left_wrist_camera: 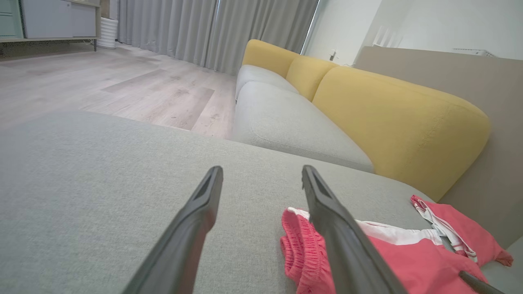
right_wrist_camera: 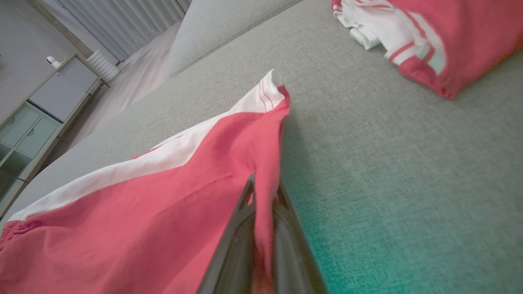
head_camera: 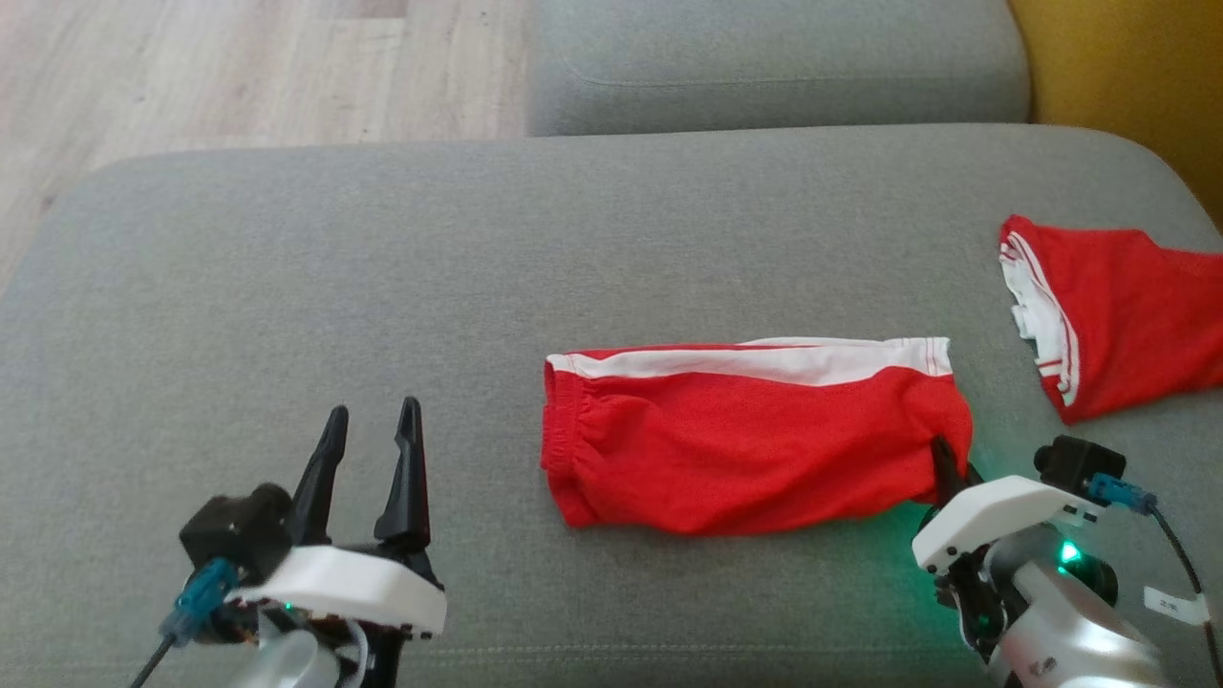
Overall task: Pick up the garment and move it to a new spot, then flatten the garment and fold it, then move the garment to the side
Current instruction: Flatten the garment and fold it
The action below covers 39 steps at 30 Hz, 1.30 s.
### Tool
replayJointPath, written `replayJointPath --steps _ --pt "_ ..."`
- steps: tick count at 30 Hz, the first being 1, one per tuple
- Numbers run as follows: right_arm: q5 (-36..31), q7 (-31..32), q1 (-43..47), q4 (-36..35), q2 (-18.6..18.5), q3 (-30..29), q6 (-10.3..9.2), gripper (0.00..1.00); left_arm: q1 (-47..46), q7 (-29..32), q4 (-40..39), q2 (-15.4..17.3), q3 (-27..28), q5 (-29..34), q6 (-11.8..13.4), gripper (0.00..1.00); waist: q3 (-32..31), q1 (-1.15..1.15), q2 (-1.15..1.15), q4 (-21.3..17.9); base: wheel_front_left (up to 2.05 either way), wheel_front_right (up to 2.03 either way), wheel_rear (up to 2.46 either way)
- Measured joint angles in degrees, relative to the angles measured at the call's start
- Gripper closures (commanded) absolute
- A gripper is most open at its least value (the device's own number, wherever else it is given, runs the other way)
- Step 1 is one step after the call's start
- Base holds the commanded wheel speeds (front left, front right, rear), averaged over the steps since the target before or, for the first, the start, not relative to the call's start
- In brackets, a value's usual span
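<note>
The garment [head_camera: 745,435] is a pair of red shorts with a white side stripe, folded flat on the grey sofa seat [head_camera: 382,287]. My right gripper [head_camera: 946,459] is shut on its near right corner, and the right wrist view shows the red cloth [right_wrist_camera: 184,204] pinched between the two fingers [right_wrist_camera: 241,216]. My left gripper [head_camera: 373,430] hovers open to the left of the shorts, apart from them. In the left wrist view the elastic waistband [left_wrist_camera: 298,245] lies just beside the right finger [left_wrist_camera: 339,228].
A second red and white garment [head_camera: 1099,315] lies at the seat's right edge. Another grey cushion [head_camera: 774,57] sits beyond, with a yellow backrest [left_wrist_camera: 392,122] on the right and wooden floor [head_camera: 239,67] to the far left.
</note>
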Motion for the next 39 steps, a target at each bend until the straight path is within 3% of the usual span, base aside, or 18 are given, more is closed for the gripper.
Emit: replayJointPath --steps 7,13,18,22,33,34,35,36,37,39 --pt "-2.83 -0.26 -0.08 -2.26 0.33 -1.27 0.00 1.00 1.87 0.00 0.00 -0.14 0.68 0.00 0.08 0.00 -0.95 0.00 0.00 1.84 0.00 0.00 0.00" --pt "-5.95 -0.38 -1.54 -7.59 3.53 -0.20 0.00 1.00 2.50 -0.01 -0.48 -0.68 1.36 -0.01 0.07 0.00 -1.72 0.00 0.00 4.13 0.00 0.00 0.00" --pt "-6.73 2.80 -3.61 -11.85 4.99 3.74 0.00 1.00 2.51 -0.01 -0.86 -1.25 1.71 -0.01 -0.12 0.00 -1.61 0.01 0.00 6.44 0.00 0.00 0.00" --pt "-3.69 6.43 -3.80 -16.55 4.99 9.01 0.00 1.00 2.47 -0.01 -1.00 -2.20 1.83 -0.02 -0.83 0.00 -1.09 0.01 0.00 8.68 0.00 0.00 0.00" --pt "-2.99 11.14 -3.69 -14.77 5.12 21.42 0.00 1.00 2.33 -0.01 -0.37 -2.78 2.33 -0.01 -1.82 0.00 0.17 0.01 0.00 13.34 0.00 0.00 0.00" --pt "-2.90 11.14 -3.69 -14.68 5.12 21.91 0.00 0.94 2.33 -0.01 -0.36 -2.78 2.45 -0.01 -1.82 0.00 0.21 0.01 0.00 13.30 0.00 0.00 0.00" --pt "-2.93 11.13 -3.69 -14.69 5.12 22.61 0.00 0.62 2.34 -0.01 -0.36 -2.79 2.61 -0.01 -1.82 0.00 0.25 0.01 0.00 13.21 0.00 0.00 0.00" --pt "-2.93 11.11 -3.69 -14.75 5.12 23.34 0.00 0.10 2.34 -0.01 -0.36 -2.79 2.74 0.00 -1.82 0.00 0.29 0.01 0.00 13.05 0.00 0.00 0.00" --pt "-2.93 11.10 -3.69 -14.89 5.12 23.91 0.00 0.00 2.35 -0.01 -0.36 -2.81 2.80 0.00 -1.82 0.00 0.32 0.01 0.00 12.88 0.00 0.00 0.00" --pt "-2.93 10.61 -3.67 -15.68 5.11 25.09 0.00 0.00 2.35 -0.01 -0.36 -2.99 2.86 0.01 -1.82 0.00 0.35 0.01 0.00 12.41 0.00 0.00 0.00"
